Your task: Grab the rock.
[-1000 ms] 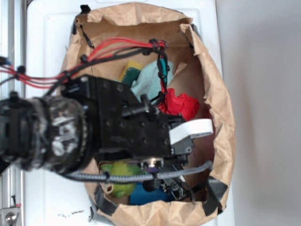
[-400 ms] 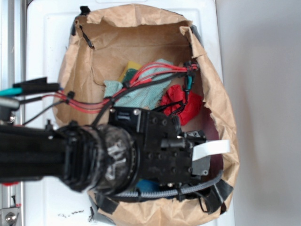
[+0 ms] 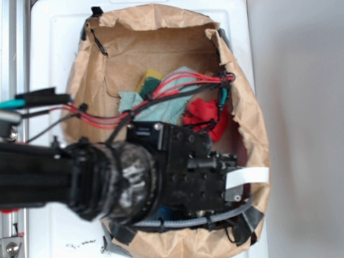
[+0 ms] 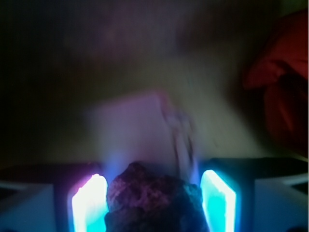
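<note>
Going from left to right in the overhead view, my black arm comes in across the white table top [image 3: 48, 32], trailing red and black cables, and its blocky wrist reaches down into the crumpled brown paper bag [image 3: 252, 107] that lies open on that surface. Beyond my wrist, toward the back of the bag, sit a yellow-and-green sponge block [image 3: 150, 80] and a pale teal woven cloth [image 3: 161, 110], and a bright red crumpled cloth wad [image 3: 207, 115] lies just past them, close beside my wrist. My pincer itself is hidden under the wrist in that view; only a white tab sticks out on the right. In the wrist view my pincer [image 4: 153, 200] stands with its two glowing fingers [image 4: 88, 203] apart, blue-violet on the left and cyan on the right. Between them sits the small dark brown-grey rough lump of rock [image 4: 154, 200], filling most of the gap; I cannot tell whether the pads already touch it. Ahead of my pincer the bag floor is a pale blur, and the red wad [image 4: 285, 63] shows at the upper right.
</note>
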